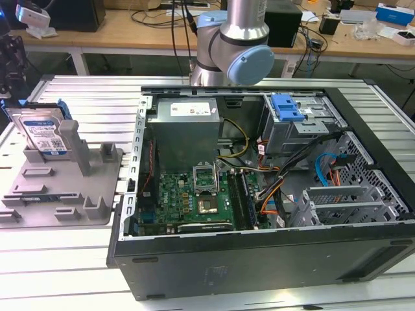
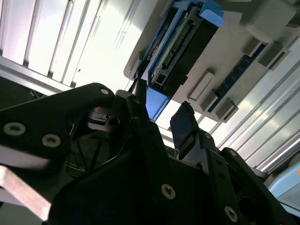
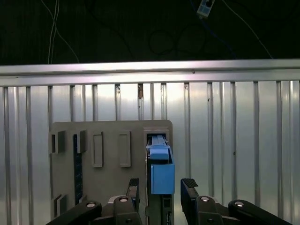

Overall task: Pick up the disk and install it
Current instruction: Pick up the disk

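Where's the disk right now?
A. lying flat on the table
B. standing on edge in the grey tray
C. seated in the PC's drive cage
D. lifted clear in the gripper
B: the disk stands on edge in the tray, and in the first wrist view the open gripper straddles it with a gap on each side.

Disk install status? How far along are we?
Nothing finished: the disk stands on edge in the grey fixture tray. In hand: gripper open, fingers flanking its blue carrier, no grip yet. Left: grasp, lift, install into the open computer case.
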Controlling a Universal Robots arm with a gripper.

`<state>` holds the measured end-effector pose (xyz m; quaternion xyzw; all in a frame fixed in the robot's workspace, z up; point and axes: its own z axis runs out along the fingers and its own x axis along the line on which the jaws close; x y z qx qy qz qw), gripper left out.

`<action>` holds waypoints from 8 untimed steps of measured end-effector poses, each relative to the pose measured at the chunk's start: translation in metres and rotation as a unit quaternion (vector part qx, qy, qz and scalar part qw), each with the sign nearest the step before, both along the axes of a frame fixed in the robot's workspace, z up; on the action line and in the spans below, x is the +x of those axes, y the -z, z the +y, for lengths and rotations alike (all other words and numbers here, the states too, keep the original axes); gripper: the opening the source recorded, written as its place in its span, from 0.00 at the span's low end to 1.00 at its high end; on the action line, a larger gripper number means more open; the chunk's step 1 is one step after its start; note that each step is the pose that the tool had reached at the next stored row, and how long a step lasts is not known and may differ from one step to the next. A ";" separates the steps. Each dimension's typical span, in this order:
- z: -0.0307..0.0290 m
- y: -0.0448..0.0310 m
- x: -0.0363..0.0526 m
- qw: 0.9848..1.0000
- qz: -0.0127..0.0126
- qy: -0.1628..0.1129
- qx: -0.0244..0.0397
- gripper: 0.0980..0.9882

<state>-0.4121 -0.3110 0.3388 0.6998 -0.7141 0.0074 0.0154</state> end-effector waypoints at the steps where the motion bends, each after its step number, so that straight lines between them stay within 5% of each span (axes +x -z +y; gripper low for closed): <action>1: -0.0003 0.0003 0.0000 1.000 0.000 0.001 0.000 0.43; 8: -0.0007 0.0040 -0.0001 1.000 0.000 0.018 0.000 0.43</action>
